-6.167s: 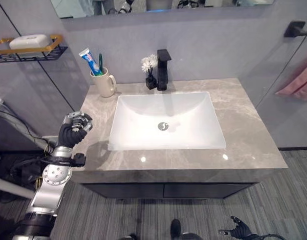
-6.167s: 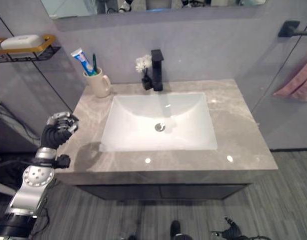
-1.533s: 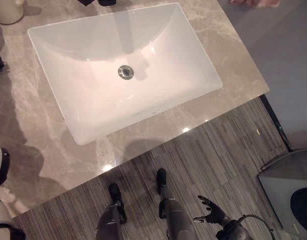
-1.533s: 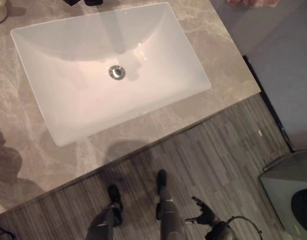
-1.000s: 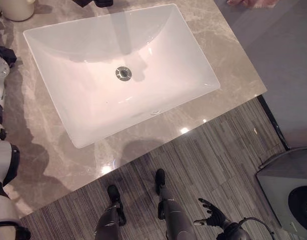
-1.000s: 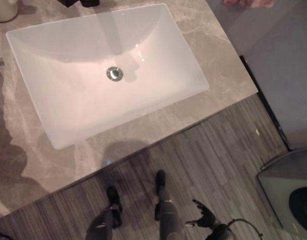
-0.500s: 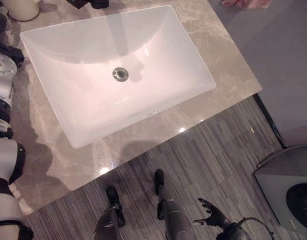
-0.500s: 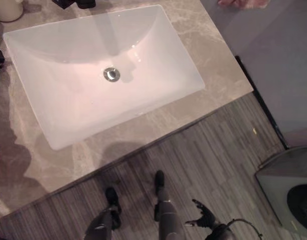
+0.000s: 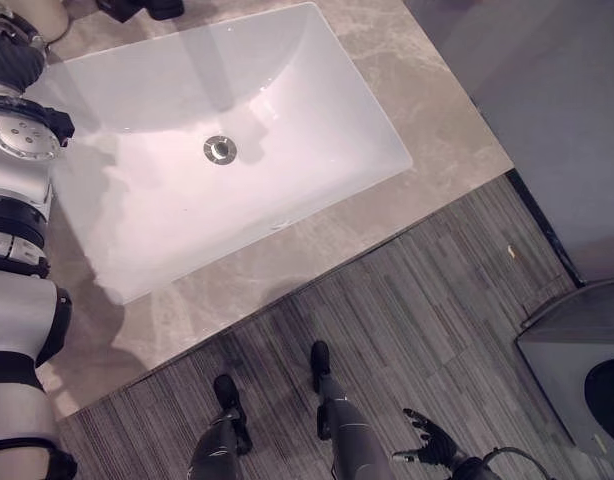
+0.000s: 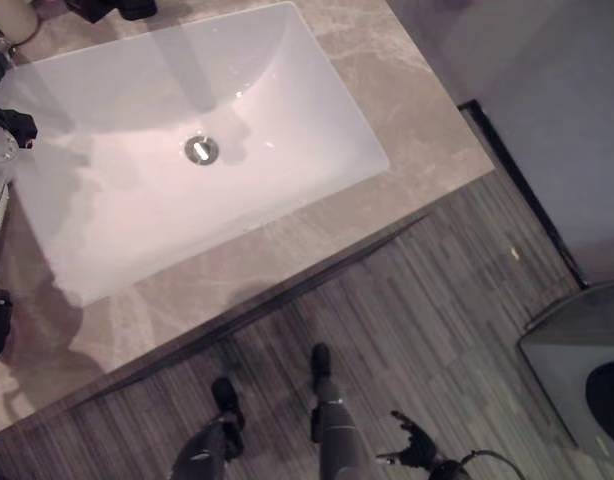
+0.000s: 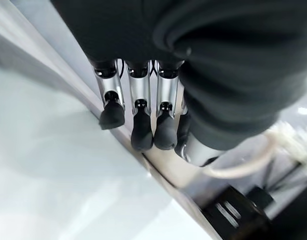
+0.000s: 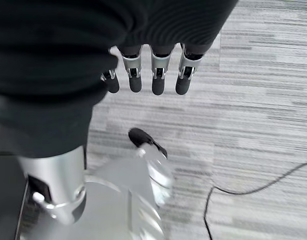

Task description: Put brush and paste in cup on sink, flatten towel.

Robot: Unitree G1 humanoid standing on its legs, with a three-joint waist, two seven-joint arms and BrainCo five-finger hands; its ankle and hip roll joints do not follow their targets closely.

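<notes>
Head views, looking down: a white rectangular sink basin (image 9: 317, 90) is set into a grey-beige marble-patterned countertop (image 9: 427, 100); a round metal drain (image 9: 220, 150) lies in the basin floor, towards the far side; the black base of a faucet (image 9: 137, 8) sits on the countertop just behind the basin's far rim.

The cream cup (image 9: 47, 12) stands on the countertop at the basin's far left corner; it is cut off by the picture's edge, so what it holds cannot be told.

The left hand (image 9: 15, 55) is raised over the basin's left rim, just beside the cup, with its silver arm running along the left edge of the countertop; whether it touches the cup cannot be told from the head views. In the left wrist view its fingers (image 11: 142, 130) hang side by side, curled nearly shut with the dark tips bent inward, above the line where the white basin meets the countertop; they grip nothing.

The right hand (image 9: 432, 445) hangs low at the robot's right side, well apart from the countertop, over a floor (image 9: 417, 320) of grey striped planks; its fingers (image 12: 158, 75) are spread and relaxed, holding nothing.

A grey box-like unit (image 9: 577, 370) with a dark round opening, possibly a washing machine, stands on the floor to the right.
</notes>
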